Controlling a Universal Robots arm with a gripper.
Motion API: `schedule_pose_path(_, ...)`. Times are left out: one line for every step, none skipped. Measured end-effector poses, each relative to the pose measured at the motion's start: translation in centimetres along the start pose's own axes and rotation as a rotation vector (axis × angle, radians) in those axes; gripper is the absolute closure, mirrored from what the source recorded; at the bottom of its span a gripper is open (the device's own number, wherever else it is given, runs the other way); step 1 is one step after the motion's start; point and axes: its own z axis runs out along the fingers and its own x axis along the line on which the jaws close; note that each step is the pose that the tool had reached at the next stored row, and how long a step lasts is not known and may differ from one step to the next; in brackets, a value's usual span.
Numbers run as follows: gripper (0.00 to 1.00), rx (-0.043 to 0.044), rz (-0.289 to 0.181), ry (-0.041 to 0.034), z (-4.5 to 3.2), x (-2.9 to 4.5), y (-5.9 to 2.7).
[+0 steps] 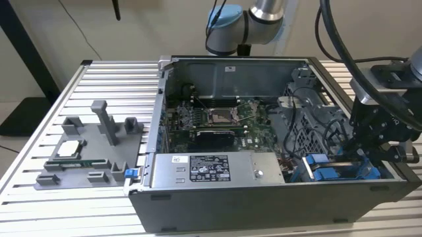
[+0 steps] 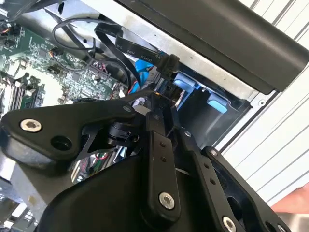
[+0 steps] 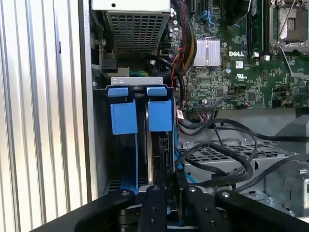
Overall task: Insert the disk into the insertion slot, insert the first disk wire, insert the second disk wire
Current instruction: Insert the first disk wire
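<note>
Your gripper (image 1: 359, 150) sits at 4 o'clock of the case (image 1: 264, 210) in the exterior view; it is closed. The disk (image 3: 161, 145) stands inside the insertion slot (image 3: 136, 80), close by it.

A large black label (image 1: 207, 169), dense with white print and rows of small marks, lies on top of the power supply (image 1: 260, 173) along the near edge of the computer case (image 1: 264, 212) in the exterior view; its lines are too fine to make out. A small white sticker (image 1: 230, 68) sits high on the case's far wall. In the first wrist view the motherboard (image 3: 227, 82) carries a white printed logo, two small white stickers and tiny white component markings. In the second wrist view white lettering runs along a flat black cable (image 2: 137, 52).
</note>
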Motion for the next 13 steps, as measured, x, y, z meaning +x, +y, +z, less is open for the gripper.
schedule_pose_path(1.0,-0.0005,0.006,-0.0001,0.02,-0.01,0.02)
schedule_pose_path(1.0,-0.0003,0.012,-0.0001,0.02,-0.03,0.04)
schedule_pose_path(1.0,0.0002,0.017,-0.0001,0.03,-0.06,0.06)
schedule_pose_path(1.0,0.0005,0.02,-0.0003,0.05,-0.13,0.07)
schedule_pose_path(1.0,0.0006,0.021,-0.0004,0.06,-0.18,0.08)
schedule_pose_path(1.0,0.0007,0.021,-0.0004,0.07,-0.21,0.08)
schedule_pose_path(1.0,0.0009,0.021,-0.0006,0.09,-0.23,0.08)
schedule_pose_path(1.0,0.0012,0.021,-0.0007,0.1,-0.25,0.08)
schedule_pose_path(1.0,0.0016,0.021,-0.0007,0.11,-0.25,0.08)
schedule_pose_path(1.0,0.002,0.021,-0.0007,0.12,-0.25,0.08)
schedule_pose_path(1.0,0.0024,0.02,-0.0007,0.14,-0.25,0.08)
schedule_pose_path(1.0,0.0025,0.02,-0.0006,0.15,-0.25,0.08)
schedule_pose_path(1.0,0.0026,0.02,-0.0005,0.17,-0.25,0.08)
